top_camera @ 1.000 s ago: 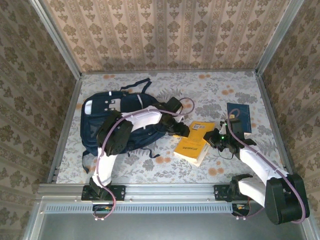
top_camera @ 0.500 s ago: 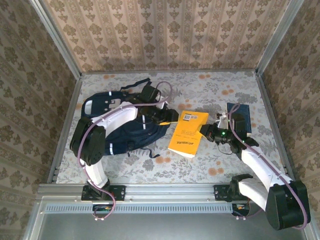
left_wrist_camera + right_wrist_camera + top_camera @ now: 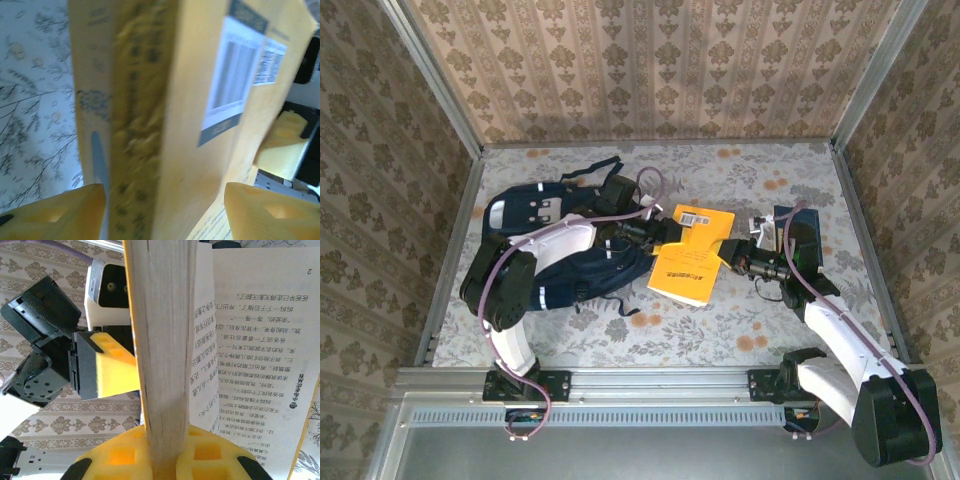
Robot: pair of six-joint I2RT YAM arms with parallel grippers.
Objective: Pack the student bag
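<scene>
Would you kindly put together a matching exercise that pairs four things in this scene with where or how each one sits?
Things:
1. student bag
2. yellow book
3. dark blue book
4. right pincer

Places or states:
A. shut on a wad of pages
B. far right, partly hidden
C. far left, lying down
D. in the middle, held at its right edge

Pairs: 1-C, 2-D, 3-B, 4-A
</scene>
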